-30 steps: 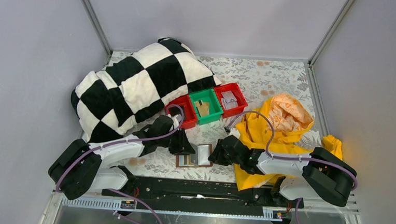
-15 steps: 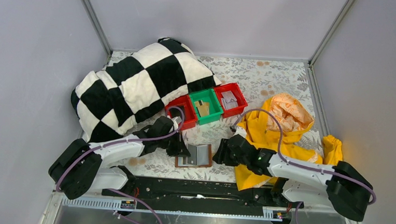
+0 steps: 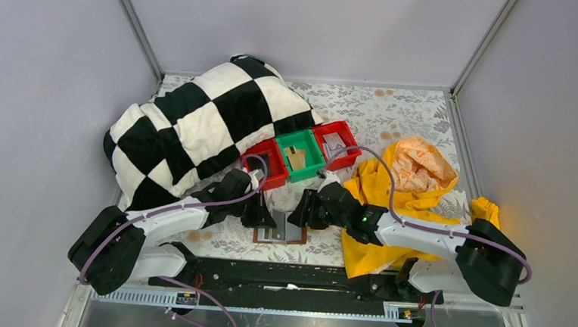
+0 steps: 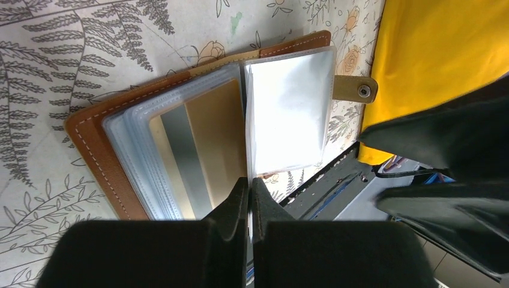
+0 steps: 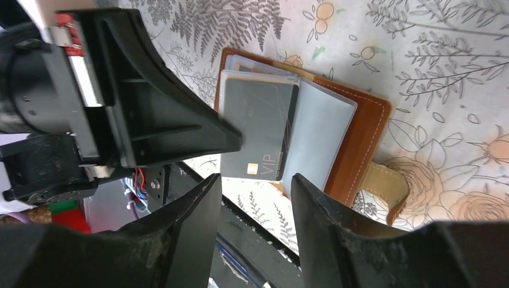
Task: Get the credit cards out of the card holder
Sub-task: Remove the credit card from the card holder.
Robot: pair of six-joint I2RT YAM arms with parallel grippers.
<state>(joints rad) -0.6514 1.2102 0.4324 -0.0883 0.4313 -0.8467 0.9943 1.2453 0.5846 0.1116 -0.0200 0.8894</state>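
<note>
Card holder [image 4: 89, 143] lies open flat at the table's [image 3: 395, 109] near edge: brown stitched leather, glossy clear sleeves [image 4: 288, 108] fanned. Long axis runs left-right, snap tab [image 4: 355, 90] pointing right toward the yellow cloth [image 3: 371, 190]. Gold card [image 4: 213, 141] and grey VIP card [image 5: 258, 126] sit sleeved. Left gripper [image 4: 248, 183] fingers pressed together at the sleeves' edge. Right gripper [image 5: 255, 183] fingers apart over the grey card. Farther: checkered pillow [image 3: 198, 120].

The brown leather card holder [image 4: 90, 147] lies open and flat on the flowered worktop [image 4: 54, 54], its clear sleeves [image 4: 288, 108] fanned. A sleeved gold card [image 4: 210, 144] bears a silver stripe. A dark grey card [image 5: 258, 129] faces upward.
</note>
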